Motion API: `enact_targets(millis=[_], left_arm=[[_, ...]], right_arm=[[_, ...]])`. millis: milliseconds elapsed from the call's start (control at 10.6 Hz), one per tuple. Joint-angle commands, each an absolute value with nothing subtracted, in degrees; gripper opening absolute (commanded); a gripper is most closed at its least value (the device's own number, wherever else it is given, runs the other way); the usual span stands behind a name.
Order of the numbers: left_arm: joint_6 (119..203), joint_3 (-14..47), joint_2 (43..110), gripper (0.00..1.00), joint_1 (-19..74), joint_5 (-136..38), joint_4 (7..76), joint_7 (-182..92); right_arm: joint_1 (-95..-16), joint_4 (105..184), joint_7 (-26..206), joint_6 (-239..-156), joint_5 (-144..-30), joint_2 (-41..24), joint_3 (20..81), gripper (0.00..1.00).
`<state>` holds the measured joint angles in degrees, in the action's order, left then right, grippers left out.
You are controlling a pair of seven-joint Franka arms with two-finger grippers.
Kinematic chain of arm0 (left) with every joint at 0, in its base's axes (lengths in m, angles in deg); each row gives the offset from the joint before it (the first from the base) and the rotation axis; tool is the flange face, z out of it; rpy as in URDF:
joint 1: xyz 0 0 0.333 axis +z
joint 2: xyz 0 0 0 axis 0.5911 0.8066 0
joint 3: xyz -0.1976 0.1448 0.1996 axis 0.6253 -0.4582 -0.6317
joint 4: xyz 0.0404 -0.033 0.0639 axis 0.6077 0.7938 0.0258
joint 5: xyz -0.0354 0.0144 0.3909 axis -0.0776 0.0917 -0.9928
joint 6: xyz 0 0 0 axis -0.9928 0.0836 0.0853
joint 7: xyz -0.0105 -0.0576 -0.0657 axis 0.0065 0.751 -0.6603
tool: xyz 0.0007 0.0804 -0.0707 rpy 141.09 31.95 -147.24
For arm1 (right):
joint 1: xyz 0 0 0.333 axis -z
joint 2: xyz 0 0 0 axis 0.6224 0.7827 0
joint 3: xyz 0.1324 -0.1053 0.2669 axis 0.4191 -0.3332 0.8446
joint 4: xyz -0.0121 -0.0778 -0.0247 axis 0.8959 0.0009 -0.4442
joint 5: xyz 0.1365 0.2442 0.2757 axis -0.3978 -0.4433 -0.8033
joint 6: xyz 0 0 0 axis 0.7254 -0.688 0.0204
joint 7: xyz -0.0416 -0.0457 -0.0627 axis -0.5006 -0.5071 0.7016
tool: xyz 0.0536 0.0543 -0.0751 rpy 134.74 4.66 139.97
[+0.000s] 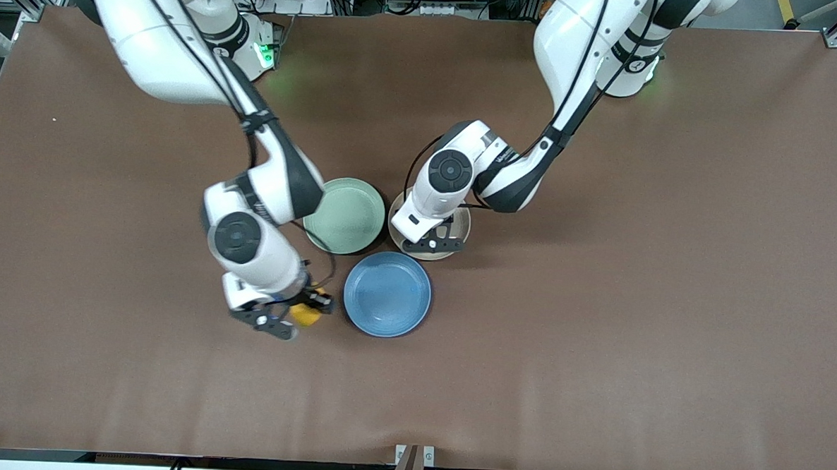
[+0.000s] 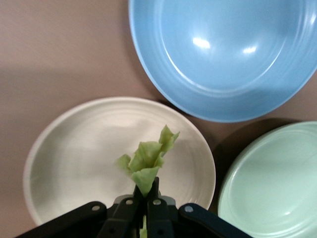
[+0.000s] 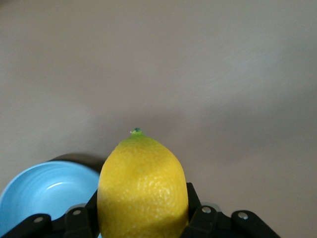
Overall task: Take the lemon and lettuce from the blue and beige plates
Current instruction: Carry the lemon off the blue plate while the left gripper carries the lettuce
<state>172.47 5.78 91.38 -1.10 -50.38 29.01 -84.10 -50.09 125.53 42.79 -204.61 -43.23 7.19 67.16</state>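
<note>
1. Lettuce [image 2: 147,161]: a small pale-green leaf, pinched at its lower end by the left pincer [image 2: 146,198], which hangs over the beige plate [image 2: 64,158]. Leaf tip stands free above the plate floor.
2. Lemon [image 3: 142,191]: clamped across its middle by the right pincer [image 3: 143,218], over bare worktop [image 1: 599,306] just beside the blue plate [image 1: 387,294], toward the right arm's end.
3. Blue plate holds nothing; a green plate [image 1: 344,215] beside it is also bare.
4. Judgement, step in hand: lift the lettuce clear of the beige plate. Raise straight up and slowly; the leaf is thin and floppy, so a sideways jerk could tear it or pull it out of the grip.
5. Judgement: keep the lemon arm steady; its skin is smooth and rounded, so the hold should stay centred.
6. Left pincer: fully closed, jaws meeting on the leaf.
7. Right pincer: closed as far as the lemon allows, jaws pressing both sides.
</note>
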Motion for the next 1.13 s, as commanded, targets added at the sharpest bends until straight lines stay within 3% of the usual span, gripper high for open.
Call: enact_targets(millis=[0,848,1036], left_arm=[[169.6,5.1,87.2,0.00,1.7,-52.1,29.9,-86.2],[161.1,4.6,83.3,0.00,16.6,-65.1,29.5,-78.5],[161.1,4.6,82.4,0.00,20.0,-65.1,29.3,-74.3]], right_arm=[[-44.0,135.8,51.9,-203.2,-44.8,-1.8,67.7,0.24],[-34.1,154.0,83.8,-203.6,-45.9,-14.0,60.0,0.28],[-33.0,160.2,86.7,-208.2,-47.5,-15.9,58.9,0.28]])
